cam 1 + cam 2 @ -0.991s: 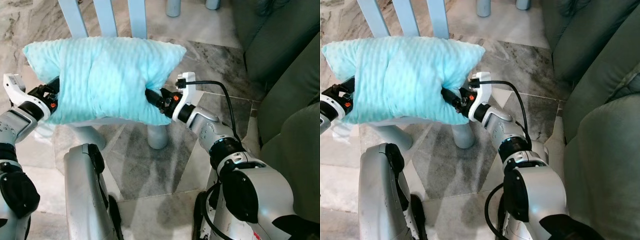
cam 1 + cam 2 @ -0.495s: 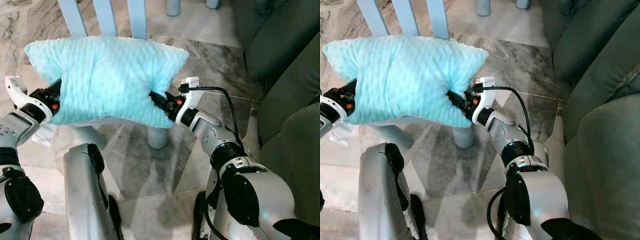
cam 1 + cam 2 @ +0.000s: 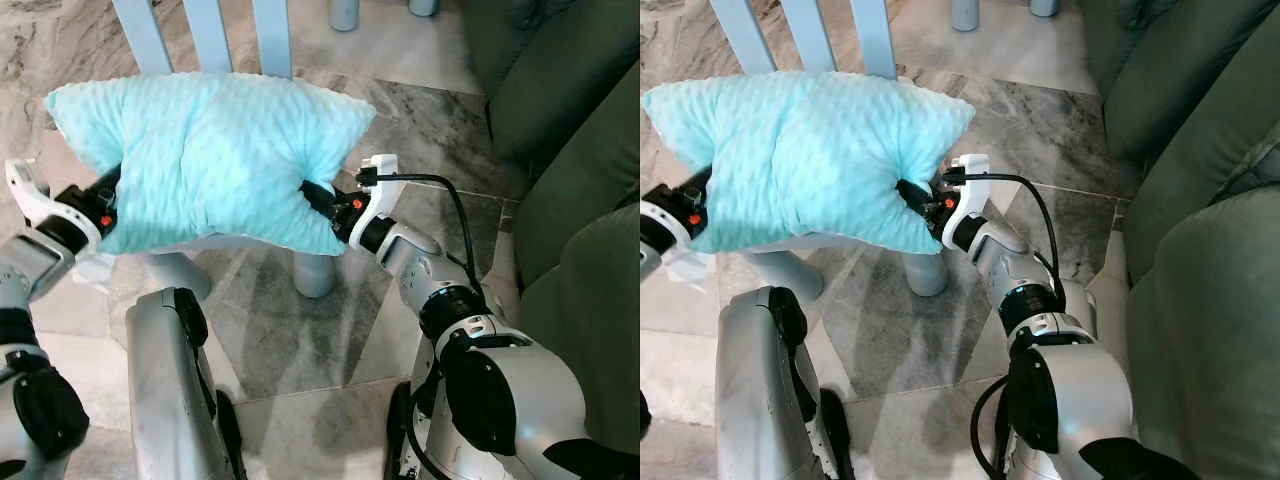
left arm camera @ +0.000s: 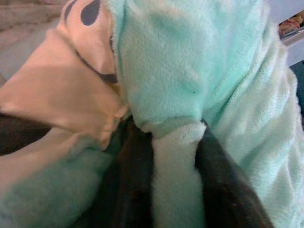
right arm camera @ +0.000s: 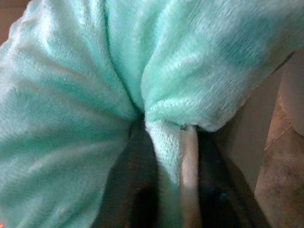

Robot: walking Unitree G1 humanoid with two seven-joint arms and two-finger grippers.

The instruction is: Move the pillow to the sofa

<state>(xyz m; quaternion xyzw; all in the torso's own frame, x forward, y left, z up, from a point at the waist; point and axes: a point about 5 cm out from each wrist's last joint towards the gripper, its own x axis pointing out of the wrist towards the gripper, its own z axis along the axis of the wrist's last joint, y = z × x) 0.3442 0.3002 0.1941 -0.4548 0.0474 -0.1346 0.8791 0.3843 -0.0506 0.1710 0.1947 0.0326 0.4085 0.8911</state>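
Pillow: pale turquoise, plush and ribbed, upper left of the head view, held between the two arms above the marble floor; its underside looks to sit just over the white seat below, though contact cannot be told.
Left gripper: at the pillow's left end, left edge of the frame; in the wrist view its black fingers are clamped on a pinched fold of plush.
Right gripper: at the pillow's right end, centre of the frame, fingers buried in the fabric; the wrist view shows them clamped on a narrow fold too.
Chair: pale blue slats in the upper left, directly behind the pillow, with white legs below it.
Sofa: dark green, filling the right side of the frame, well apart from the pillow.
Step in hand: holding the pillow in place over the chair, before the carry to the sofa, by my reading; placing is not yet done.
Doing it well: keep both ends level and the arms an even span apart, so neither fold pulls out of its pinch; lift clear of the chair before turning right; hold the grip until the pillow rests on a cushion.
Risk: each hold is on a thin fold only, so a jerk or a snag on the slats could strip one end free.
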